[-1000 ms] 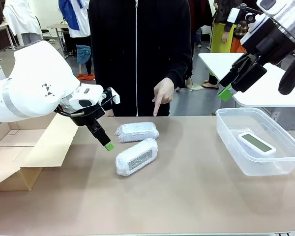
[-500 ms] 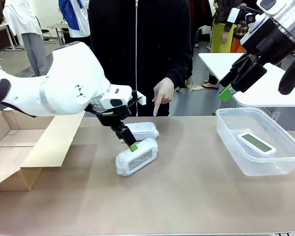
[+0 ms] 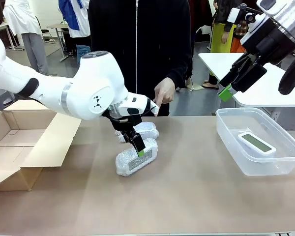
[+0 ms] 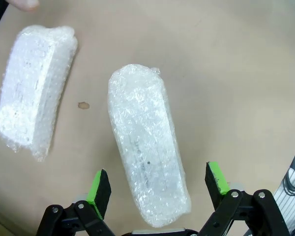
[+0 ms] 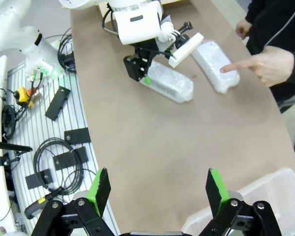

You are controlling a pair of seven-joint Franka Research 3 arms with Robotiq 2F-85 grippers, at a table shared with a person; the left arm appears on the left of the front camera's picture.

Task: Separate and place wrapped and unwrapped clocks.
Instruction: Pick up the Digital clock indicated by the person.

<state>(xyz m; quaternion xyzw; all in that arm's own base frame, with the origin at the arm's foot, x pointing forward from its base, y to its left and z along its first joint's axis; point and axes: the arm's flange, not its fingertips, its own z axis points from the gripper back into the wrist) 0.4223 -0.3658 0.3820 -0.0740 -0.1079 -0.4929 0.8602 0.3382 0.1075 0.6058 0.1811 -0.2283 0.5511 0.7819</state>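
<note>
Left wrist view: left tool [image 4: 157, 183] is spread wide, one green pad on each side of the near wrapped clock [image 4: 148, 162], neither pad touching the wrap. The bundle runs lengthwise away from the camera, so the jaws span its short width, which is the sensible line for gripping an oblong thing. Nothing is gripped.

The front view puts the tips about level with the bundle's top. I judge this as the final approach before closing.

The second wrapped clock [image 4: 32, 88] lies flat on the table [image 3: 196, 196] just beyond the first. It is roughly parallel to it and apart, with enough gap for a finger to pass between them.

The person's hand [image 3: 163, 93] hangs above the far edge with the index finger pointing down. In the right wrist view the finger aims at the far bundle's end, though I cannot tell whether it touches.

The bare clock [image 3: 255, 142] lies screen up inside the clear tub [image 3: 225, 135] on the right, so the unwrapped sort looks placed. An open cardboard box [image 3: 19, 142] sits at the left edge and is probably meant for the wrapped pair.

The right tool [image 3: 231, 87] hangs high near the tub, jaws wide and empty. I read it as parked out of the left arm's way.

Risk: the bubble wrap is soft and slippery, so the pads may squash it or skid unless they come down past the bundle's widest part first.
</note>
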